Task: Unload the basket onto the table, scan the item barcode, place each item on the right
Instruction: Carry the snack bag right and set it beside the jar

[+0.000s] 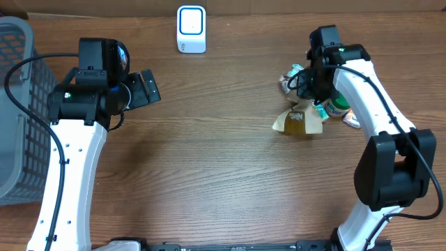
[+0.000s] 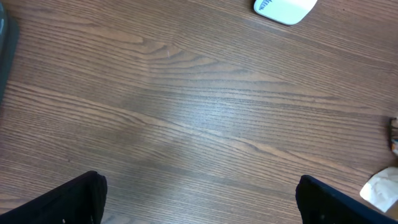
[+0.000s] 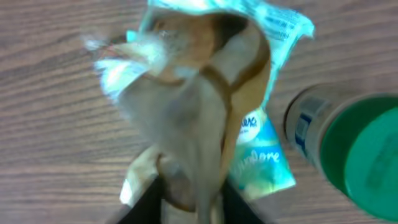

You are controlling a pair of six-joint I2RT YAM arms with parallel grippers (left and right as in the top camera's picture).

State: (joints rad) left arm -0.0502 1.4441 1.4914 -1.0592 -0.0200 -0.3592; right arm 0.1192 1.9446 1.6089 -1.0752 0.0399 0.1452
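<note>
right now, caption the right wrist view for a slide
Right gripper around a tan packet, green-capped bottle alongside

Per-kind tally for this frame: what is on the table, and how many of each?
scanner: 1
basket: 1
green-capped bottle: 1
brown pouch: 1
light blue packet: 1
Total: 5 clearly seen; the pile is partly hidden and may hold more.

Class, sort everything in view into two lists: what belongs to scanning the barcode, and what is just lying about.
Belongs: brown packet, at the right pincer; scanner.
Lying about: green-capped bottle; blue packet; basket.
</note>
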